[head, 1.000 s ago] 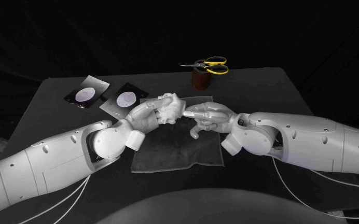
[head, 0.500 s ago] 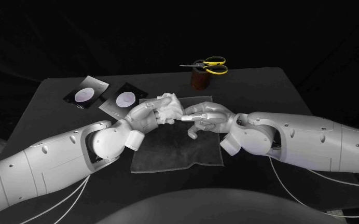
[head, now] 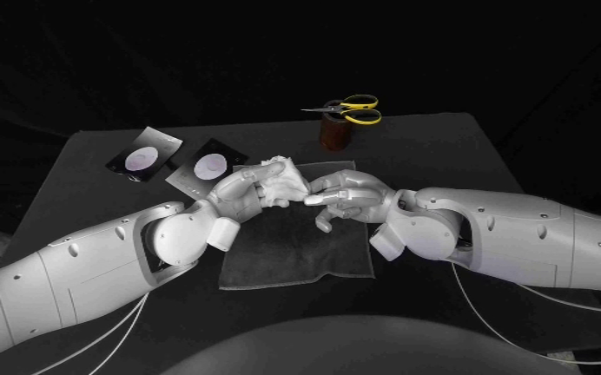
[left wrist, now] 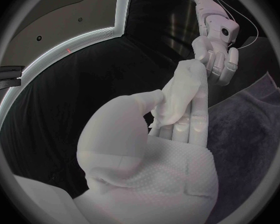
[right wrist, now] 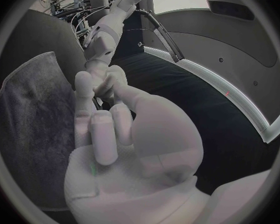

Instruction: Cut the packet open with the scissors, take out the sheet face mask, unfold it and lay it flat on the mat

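My left hand holds a folded white sheet mask high above the far end of the dark grey mat. In the left wrist view the mask lies along that hand's fingers, pressed by the thumb. My right hand faces it from the other side, fingers loosely bent and apart, their tips right beside the mask's edge. I see nothing held in the right hand. The yellow-handled scissors lie across the top of a brown holder at the back. Two dark packets lie at the left.
The mat spreads below both hands toward the table's front. The black table extends to the right of the holder and around the packets.
The left hand still holds the mask and has barely moved. The right hand's fingers have closed a little.
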Controlling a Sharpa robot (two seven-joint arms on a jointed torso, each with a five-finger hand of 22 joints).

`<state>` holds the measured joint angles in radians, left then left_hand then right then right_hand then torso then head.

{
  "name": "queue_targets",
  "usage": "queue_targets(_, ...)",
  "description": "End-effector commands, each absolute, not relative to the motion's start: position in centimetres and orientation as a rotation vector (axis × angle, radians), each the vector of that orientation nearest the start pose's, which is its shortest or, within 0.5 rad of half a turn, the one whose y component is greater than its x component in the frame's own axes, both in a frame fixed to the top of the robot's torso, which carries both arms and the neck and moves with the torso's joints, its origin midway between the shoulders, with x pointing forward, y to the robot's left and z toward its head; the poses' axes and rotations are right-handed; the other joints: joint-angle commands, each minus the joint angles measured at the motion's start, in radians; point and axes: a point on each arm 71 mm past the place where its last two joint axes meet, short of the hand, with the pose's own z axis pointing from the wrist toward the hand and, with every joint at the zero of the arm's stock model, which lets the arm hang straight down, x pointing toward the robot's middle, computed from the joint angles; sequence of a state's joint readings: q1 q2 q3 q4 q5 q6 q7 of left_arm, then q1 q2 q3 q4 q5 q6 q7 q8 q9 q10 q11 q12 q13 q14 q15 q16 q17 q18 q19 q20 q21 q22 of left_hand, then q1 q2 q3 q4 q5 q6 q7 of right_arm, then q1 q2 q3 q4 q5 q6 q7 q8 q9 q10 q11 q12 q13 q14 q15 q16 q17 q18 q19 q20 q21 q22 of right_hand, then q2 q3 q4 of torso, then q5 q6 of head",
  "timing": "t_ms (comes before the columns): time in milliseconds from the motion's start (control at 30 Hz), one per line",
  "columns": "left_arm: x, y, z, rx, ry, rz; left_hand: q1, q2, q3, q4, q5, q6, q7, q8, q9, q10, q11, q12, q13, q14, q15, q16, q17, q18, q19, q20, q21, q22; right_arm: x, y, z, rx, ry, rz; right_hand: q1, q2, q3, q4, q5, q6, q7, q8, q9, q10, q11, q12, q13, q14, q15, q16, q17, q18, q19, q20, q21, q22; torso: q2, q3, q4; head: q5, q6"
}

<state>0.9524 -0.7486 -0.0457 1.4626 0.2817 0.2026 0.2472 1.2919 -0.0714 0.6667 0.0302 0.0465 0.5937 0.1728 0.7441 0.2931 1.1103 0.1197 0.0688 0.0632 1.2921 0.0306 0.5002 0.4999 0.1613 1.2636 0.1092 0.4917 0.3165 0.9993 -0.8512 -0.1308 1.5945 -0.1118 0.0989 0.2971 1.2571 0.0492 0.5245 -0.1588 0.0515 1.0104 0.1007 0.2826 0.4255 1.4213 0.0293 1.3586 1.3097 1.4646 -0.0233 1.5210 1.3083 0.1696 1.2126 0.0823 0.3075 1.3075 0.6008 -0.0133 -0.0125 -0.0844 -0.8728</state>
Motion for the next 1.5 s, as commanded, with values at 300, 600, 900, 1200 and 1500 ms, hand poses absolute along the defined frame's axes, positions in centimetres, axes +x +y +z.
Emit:
queue_targets(300, 42.62, 15.84, -30.01, -1.636, 1.766, -1.976, -0.011, 0.001, 0.011, 0.000, 0.003, 0.007, 0.017, 0.008, -0.003, 0.013, 0.001, -0.004, 0.001, 0.013, -0.001, 0.023, 0.032, 0.019, 0.009, -0.004, 0.026, 0.015, 38.98, -16.74, -28.69, 1.119, 1.972, 1.887, -0.029, 0.013, 0.025, -0.004, -0.003, -0.009, 0.005, 0.006, 0.002, 0.000, 0.000, -0.001, 0.068, 0.025, -0.005, 0.006, 0.099, 0.009, -0.010, -0.004, 0.011, 0.026, 0.001, 0.0012, -0.0005, -0.001, 0.000)
queue_targets(600, 42.76, 16.06, -30.20, -1.621, 1.782, -1.948, -0.010, 0.001, 0.017, -0.002, 0.003, 0.008, 0.016, 0.012, -0.004, 0.019, -0.001, -0.003, 0.002, 0.019, -0.003, 0.041, 0.061, 0.019, 0.009, -0.006, 0.049, 0.030, 38.73, -16.74, -28.47, 1.125, 1.969, 1.920, -0.080, 0.041, 0.062, 0.004, -0.003, -0.043, 0.019, -0.008, -0.005, -0.012, 0.012, -0.013, 0.055, 0.019, 0.005, 0.004, 0.090, 0.008, -0.021, 0.002, 0.022, 0.024, 0.000, 0.0008, -0.0006, -0.002, 0.000)
queue_targets(900, 42.79, 16.04, -30.28, -1.620, 1.793, -1.940, -0.010, 0.002, 0.019, -0.003, 0.003, 0.009, 0.016, 0.014, -0.005, 0.022, -0.001, -0.004, 0.002, 0.020, -0.004, 0.050, 0.075, 0.019, 0.007, -0.007, 0.061, 0.038, 38.55, -16.71, -28.34, 1.137, 1.968, 1.938, -0.163, 0.020, 0.080, 0.006, 0.002, -0.152, 0.065, -0.077, -0.040, -0.053, 0.053, -0.043, 0.023, -0.006, 0.040, -0.004, 0.052, 0.002, -0.038, 0.027, 0.034, 0.021, 0.001, 0.0002, 0.0001, -0.002, 0.000)
queue_targets(1200, 42.80, 16.02, -30.32, -1.620, 1.797, -1.937, -0.010, 0.002, 0.021, -0.002, 0.003, 0.009, 0.016, 0.016, -0.005, 0.024, -0.002, -0.003, 0.002, 0.021, -0.005, 0.055, 0.083, 0.019, 0.006, -0.007, 0.067, 0.042, 38.51, -16.79, -28.37, 1.146, 1.975, 1.940, -0.234, 0.003, 0.085, 0.028, 0.079, -0.177, 0.081, -0.098, -0.060, -0.073, 0.068, -0.051, 0.006, -0.019, 0.054, -0.006, 0.033, 0.008, -0.051, 0.046, 0.035, 0.017, 0.000, -0.0008, 0.0001, 0.007, 0.000)
queue_targets(1500, 42.78, 15.99, -30.32, -1.620, 1.799, -1.937, -0.010, 0.003, 0.021, -0.003, 0.003, 0.010, 0.016, 0.016, -0.005, 0.024, -0.002, -0.003, 0.002, 0.021, -0.005, 0.056, 0.085, 0.019, 0.006, -0.007, 0.069, 0.043, 38.59, -16.91, -28.45, 1.147, 1.978, 1.929, -0.239, 0.017, 0.098, 0.031, 0.079, -0.161, 0.083, -0.091, -0.061, -0.066, 0.069, -0.039, 0.011, -0.013, 0.056, -0.002, 0.043, 0.010, -0.052, 0.051, 0.039, 0.017, 0.000, -0.0006, 0.0001, 0.007, 0.000)
